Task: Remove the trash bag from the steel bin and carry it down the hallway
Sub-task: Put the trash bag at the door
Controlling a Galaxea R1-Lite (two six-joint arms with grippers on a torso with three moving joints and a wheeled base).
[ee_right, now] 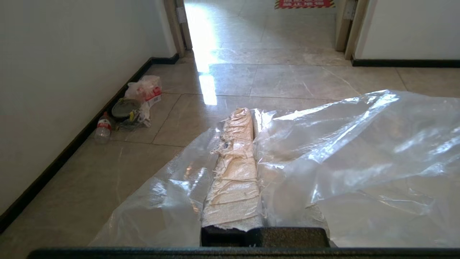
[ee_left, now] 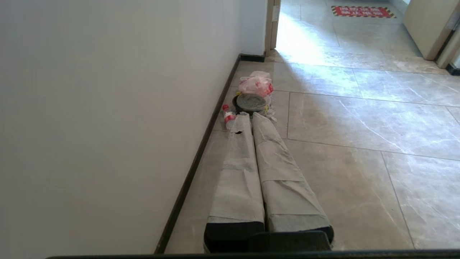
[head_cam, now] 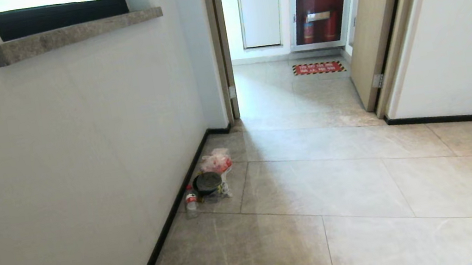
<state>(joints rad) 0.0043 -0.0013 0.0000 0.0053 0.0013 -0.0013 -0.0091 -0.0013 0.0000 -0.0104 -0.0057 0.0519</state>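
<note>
Where seen from the right wrist, found the right gripper (ee_right: 251, 113) clamped tight on the thin, crinkled, clear plastic trash bag (ee_right: 341, 144), the film pinched between the cloth-wrapped fingers (ee_right: 235, 162) and spilling wide to both sides above the floor. Noted one finger largely hidden under the plastic. Placed the bag low at the robot's right side, with only a sliver showing at the bottom right edge of the head view.

Found the left gripper (ee_left: 249, 114) closed down narrow, its grey-wrapped fingers pressed side by side, holding nothing, and pointed along the plain white wall (ee_left: 107, 108) towards a small pile of litter.

Recorded the hallway (head_cam: 343, 191), floored in large glossy beige marble-look tiles, with a black baseboard (head_cam: 162, 237) and a rough grey stone window sill (head_cam: 72, 35) on the left wall.

Recorded the litter against that baseboard:
- small pink-and-white plastic bag (head_cam: 216, 160), farthest from the robot
- dark round shallow container (head_cam: 207, 182), touching the bag on its near side
- clear plastic bottle with a red label (head_cam: 190, 201), just beside the container and nearest the wall

Noted ahead an open doorway with a tan wooden frame (head_cam: 225, 59). Beyond it, noted a red floor sign with a striped border (head_cam: 319, 67) and a glass-fronted cabinet holding red fire extinguishers (head_cam: 319, 15).
</note>
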